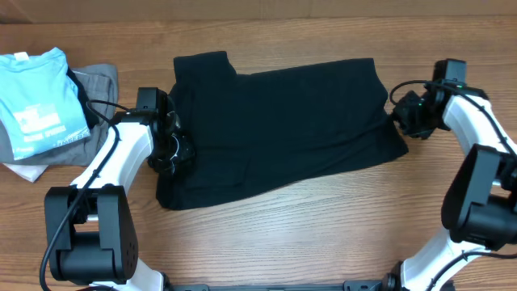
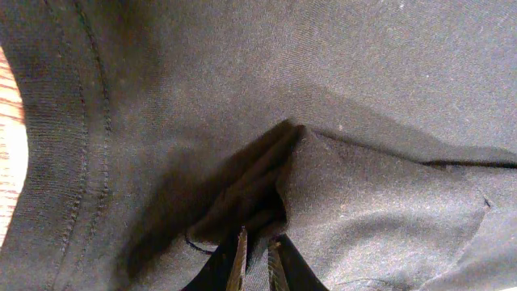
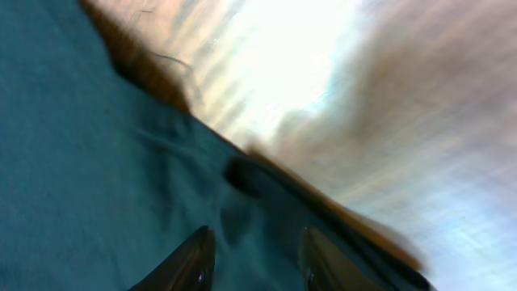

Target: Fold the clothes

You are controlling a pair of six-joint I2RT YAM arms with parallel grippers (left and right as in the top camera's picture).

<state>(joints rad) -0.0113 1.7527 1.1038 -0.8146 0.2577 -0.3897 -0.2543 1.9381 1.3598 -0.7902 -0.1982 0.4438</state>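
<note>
**woodgrain_99:** ok what's on the desk (image 1: 323, 234), going left to right?

**foldbot_fan:** far left there's a folded light blue t-shirt (image 1: 36, 101) on top of a grey garment (image 1: 101, 79), with something white (image 1: 23, 171) poking out underneath. then comes the left pincer (image 1: 171, 152), down on the left edge of the black t-shirt (image 1: 283, 129), which lies spread across the middle of the desk

**woodgrain_99:** is it actually gripping?

**foldbot_fan:** yep, the left wrist view shows it squeezed together on a raised pleat of the black cloth, with a stitched band running down the left side

**woodgrain_99:** and the other one?

**foldbot_fan:** right pincer (image 1: 401, 120) sits at the shirt's right edge. its wrist view is blurry, but the fingers (image 3: 194, 257) are clearly apart, low over the cloth right by its edge, bare wood just beyond
</note>
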